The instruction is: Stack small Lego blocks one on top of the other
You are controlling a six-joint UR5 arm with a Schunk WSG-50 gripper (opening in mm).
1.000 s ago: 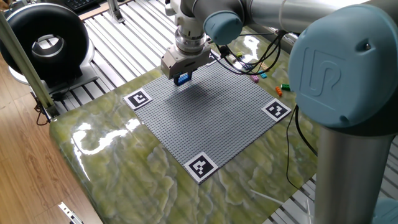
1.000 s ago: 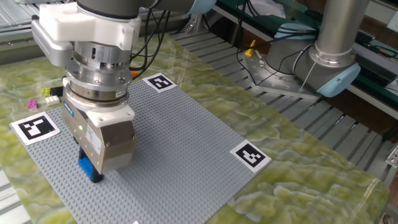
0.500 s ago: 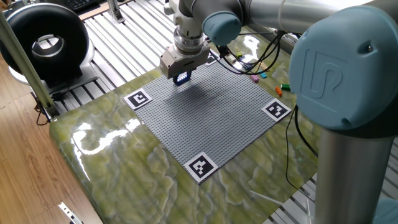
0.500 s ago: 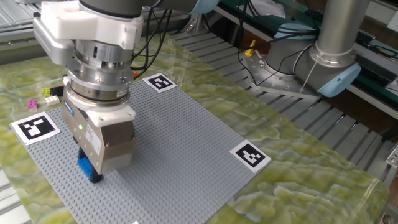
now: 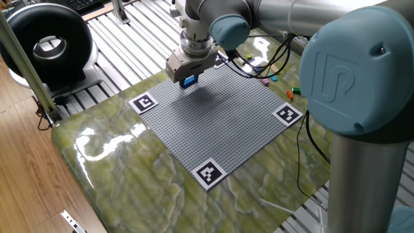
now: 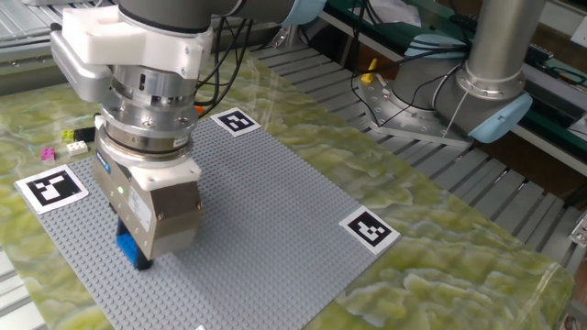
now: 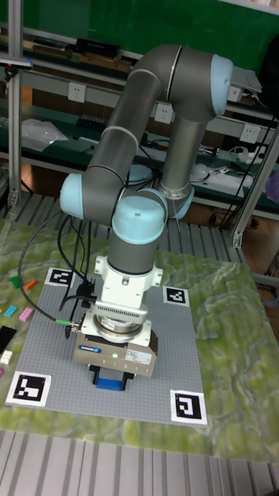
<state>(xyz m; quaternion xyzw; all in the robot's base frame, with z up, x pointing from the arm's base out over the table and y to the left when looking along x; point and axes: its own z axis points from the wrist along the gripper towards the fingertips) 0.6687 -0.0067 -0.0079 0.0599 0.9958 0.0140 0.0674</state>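
My gripper (image 5: 188, 79) (image 6: 136, 252) (image 7: 113, 377) hangs low over the grey studded baseplate (image 5: 220, 116) (image 6: 248, 220) (image 7: 54, 341), shut on a small blue Lego block (image 5: 189, 81) (image 6: 132, 249) (image 7: 112, 380). The block shows between the black fingers, at or just above the plate; contact with the studs cannot be told. More small Lego blocks lie loose off the plate: pink, yellow and white ones (image 6: 69, 137), and green, orange, pink and cyan ones (image 7: 19, 298) (image 5: 291, 92).
Black-and-white marker tags (image 5: 143, 103) (image 5: 287, 114) (image 5: 209, 173) sit at the plate's corners. Cables (image 5: 259, 65) trail behind the plate. A black round device (image 5: 45, 45) stands far left. The arm's base column (image 5: 362, 129) rises at the right.
The gripper with the blue block has held still over the plate; nothing else has moved.
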